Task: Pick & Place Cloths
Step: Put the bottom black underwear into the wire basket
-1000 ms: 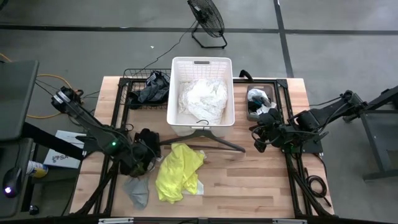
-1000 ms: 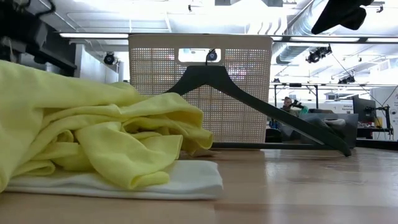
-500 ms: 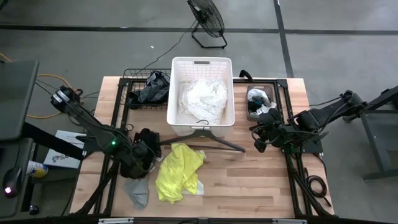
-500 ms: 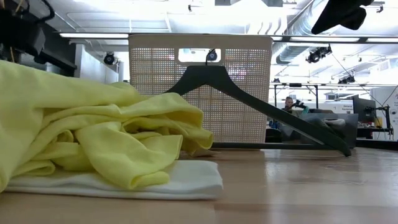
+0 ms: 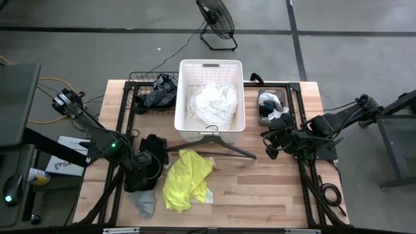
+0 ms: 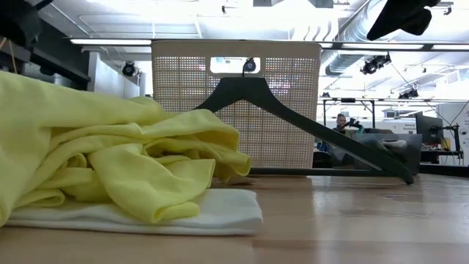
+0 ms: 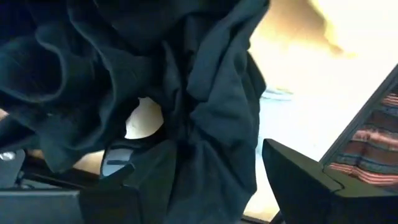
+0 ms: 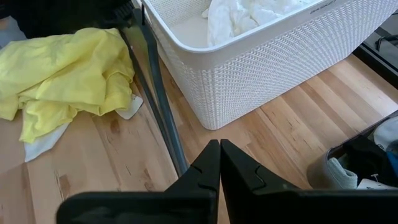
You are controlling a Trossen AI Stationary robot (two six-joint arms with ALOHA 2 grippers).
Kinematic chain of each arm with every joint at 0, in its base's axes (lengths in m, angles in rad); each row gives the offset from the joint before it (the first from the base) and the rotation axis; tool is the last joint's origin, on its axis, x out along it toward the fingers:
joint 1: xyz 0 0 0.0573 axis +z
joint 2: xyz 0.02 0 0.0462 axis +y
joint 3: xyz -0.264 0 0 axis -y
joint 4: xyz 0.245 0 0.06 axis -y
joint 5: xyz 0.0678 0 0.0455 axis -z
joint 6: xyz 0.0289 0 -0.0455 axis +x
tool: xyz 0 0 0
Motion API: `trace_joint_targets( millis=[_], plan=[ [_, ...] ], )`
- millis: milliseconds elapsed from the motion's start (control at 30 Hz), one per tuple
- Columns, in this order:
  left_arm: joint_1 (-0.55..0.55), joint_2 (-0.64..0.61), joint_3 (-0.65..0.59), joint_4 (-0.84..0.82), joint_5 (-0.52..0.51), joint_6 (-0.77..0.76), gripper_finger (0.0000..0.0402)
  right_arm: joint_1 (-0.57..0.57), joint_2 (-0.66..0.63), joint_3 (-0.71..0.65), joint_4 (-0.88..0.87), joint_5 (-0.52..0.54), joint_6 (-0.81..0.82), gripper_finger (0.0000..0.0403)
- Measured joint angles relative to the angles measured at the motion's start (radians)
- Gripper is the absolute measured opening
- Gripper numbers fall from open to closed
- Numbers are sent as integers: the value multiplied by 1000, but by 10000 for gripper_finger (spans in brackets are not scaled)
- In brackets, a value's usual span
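1. Now the left gripper (image 5: 144, 174) hangs over the table's left front part, beside the neon yellow cloth (image 5: 185, 179), with a black cloth (image 7: 186, 106) bunched against its fingers (image 7: 298, 180). Compared with 1 second ago its jaws have spread apart, and the dark bundle in the high view has shifted slightly toward the table's front edge.
2. In the left wrist view the black cloth drapes across the finger gap; whether the cloth is free of the fingers or caught on 1 of them I cannot tell.
3. Judged from this, the move looks like a release, which would put the black cloth down on the table next to the small grey cloth (image 5: 144, 201), not in the white basket (image 5: 209, 68).
4. The basket holds the white lacy cloth (image 5: 211, 104). The yellow cloth lies on the wood over a flat white cloth (image 6: 220, 209), just in front of the dark hanger (image 5: 221, 146).
5. More black cloths (image 5: 159, 94) sit in the wire tray (image 5: 133, 79) at the table's rear left.
6. The right gripper (image 8: 219, 163) waits at the table's right side, fingers pressed together and holding nothing, unchanged.
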Motion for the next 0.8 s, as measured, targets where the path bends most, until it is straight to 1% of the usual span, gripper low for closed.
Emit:
trace_joint_targets(
  millis=[100, 167, 400, 533, 667, 733, 800],
  plan=[
    [-1, 28, 0, 2, 44, -9, 234, 0, 0, 0, 0, 0, 0, 2],
    [-18, 48, 0, 5, 52, -10, 235, 0, 0, 0, 0, 0, 0, 2],
    [-143, 135, 0, 12, 87, -8, 235, 0, 0, 0, 0, -3, 0, 2],
    [-208, 184, 0, 11, 76, -8, 235, 0, 0, 0, 0, -3, 0, 2],
    [-246, 231, 0, 20, 64, -7, 234, 0, 0, 0, 0, -3, 5, 2],
    [-258, 250, 0, 21, 68, -7, 225, 0, 0, 0, 0, -3, 5, 2],
    [-264, 265, -1, 36, 79, -7, 203, 0, 0, 0, 0, -3, 6, 2]
  ],
)
